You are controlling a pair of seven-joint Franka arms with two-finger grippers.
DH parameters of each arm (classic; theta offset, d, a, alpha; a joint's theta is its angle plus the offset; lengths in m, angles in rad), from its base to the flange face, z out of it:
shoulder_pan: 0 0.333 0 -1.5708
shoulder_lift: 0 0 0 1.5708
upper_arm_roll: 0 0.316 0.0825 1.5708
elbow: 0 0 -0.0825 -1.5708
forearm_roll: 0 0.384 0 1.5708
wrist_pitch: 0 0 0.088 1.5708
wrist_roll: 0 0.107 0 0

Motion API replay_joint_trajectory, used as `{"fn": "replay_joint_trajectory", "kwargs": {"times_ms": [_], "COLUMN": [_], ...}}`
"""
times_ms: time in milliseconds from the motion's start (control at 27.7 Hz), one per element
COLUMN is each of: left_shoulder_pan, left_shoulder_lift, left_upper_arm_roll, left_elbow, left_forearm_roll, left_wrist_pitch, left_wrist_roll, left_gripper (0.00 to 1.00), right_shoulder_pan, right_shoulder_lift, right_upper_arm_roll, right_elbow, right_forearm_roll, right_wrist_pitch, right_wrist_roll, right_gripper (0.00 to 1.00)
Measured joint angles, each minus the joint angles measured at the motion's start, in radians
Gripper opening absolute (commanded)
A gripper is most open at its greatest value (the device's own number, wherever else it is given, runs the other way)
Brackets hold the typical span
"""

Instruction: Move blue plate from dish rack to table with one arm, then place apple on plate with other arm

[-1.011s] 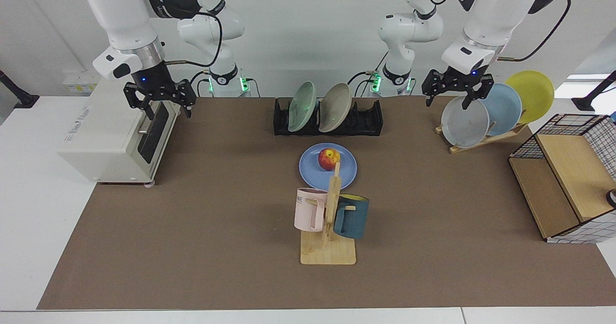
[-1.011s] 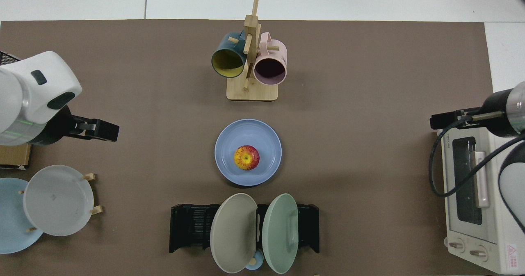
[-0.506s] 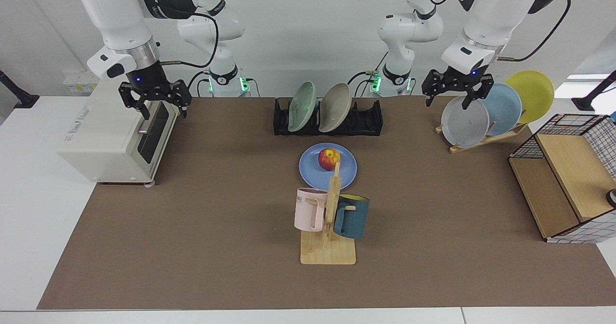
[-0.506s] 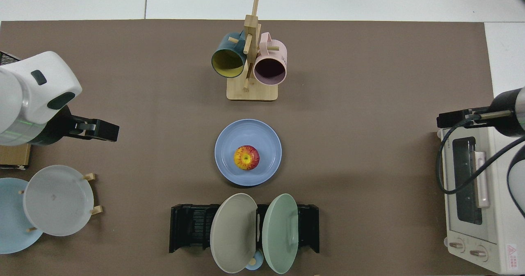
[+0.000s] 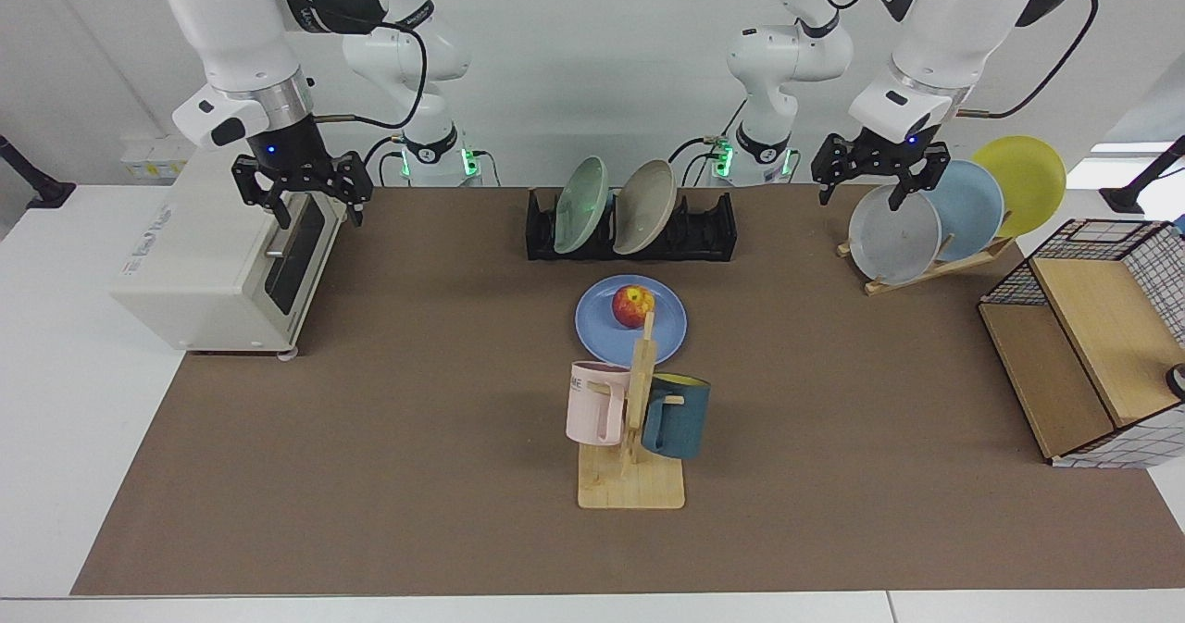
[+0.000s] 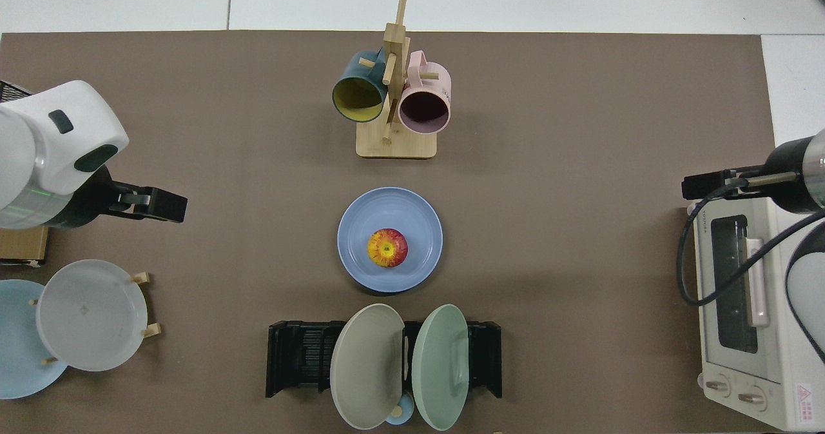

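The blue plate (image 5: pixel 631 331) (image 6: pixel 390 239) lies flat on the brown mat of the table (image 5: pixel 389 419), just in front of the black dish rack (image 5: pixel 713 230) (image 6: pixel 300 356). On the plate's middle rests the red and yellow apple (image 5: pixel 632 306) (image 6: pixel 387 248). My right gripper (image 5: pixel 301 199) (image 6: pixel 706 186) hangs open and holds nothing above the front corner of the toaster oven, far from the plate. Over by the wooden plate stand, my left gripper (image 5: pixel 877 183) (image 6: pixel 161 205) is open too, with nothing in it.
The dish rack holds a green plate (image 5: pixel 580 205) and a beige plate (image 5: pixel 645 206). A wooden mug tree (image 5: pixel 634 438) with a pink and a dark blue mug stands before the blue plate. A toaster oven (image 5: pixel 218 271), a slanted stand with grey, sky-blue and yellow plates (image 5: pixel 926 225), and a wire-sided wooden shelf (image 5: pixel 1083 355) line the sides.
My right gripper shifted slightly back toward the oven and then a little the other way. The left arm, plate and apple have not moved.
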Motion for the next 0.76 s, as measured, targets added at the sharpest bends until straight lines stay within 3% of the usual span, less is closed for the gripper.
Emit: {"fn": "replay_joint_trajectory", "kwargs": {"times_ms": [506,759], "left_shoulder_pan": [0.000,0.000], "left_shoulder_lift": [0.000,0.000], "left_upper_arm_roll": [0.000,0.000], "left_elbow": [0.000,0.000], "left_forearm_roll": [0.000,0.000], "left_wrist_pitch": [0.000,0.000], "left_wrist_roll": [0.000,0.000], "left_gripper": [1.00,1.00], "right_shoulder_pan": [0.000,0.001], "right_shoulder_lift": [0.009,0.057], "right_upper_arm_roll": [-0.002,-0.004], "right_elbow": [0.002,0.060], "right_forearm_roll": [0.047,0.047], "right_wrist_pitch": [-0.050,-0.073], "right_wrist_roll": [0.002,0.002], "right_gripper": [1.00,1.00]}}
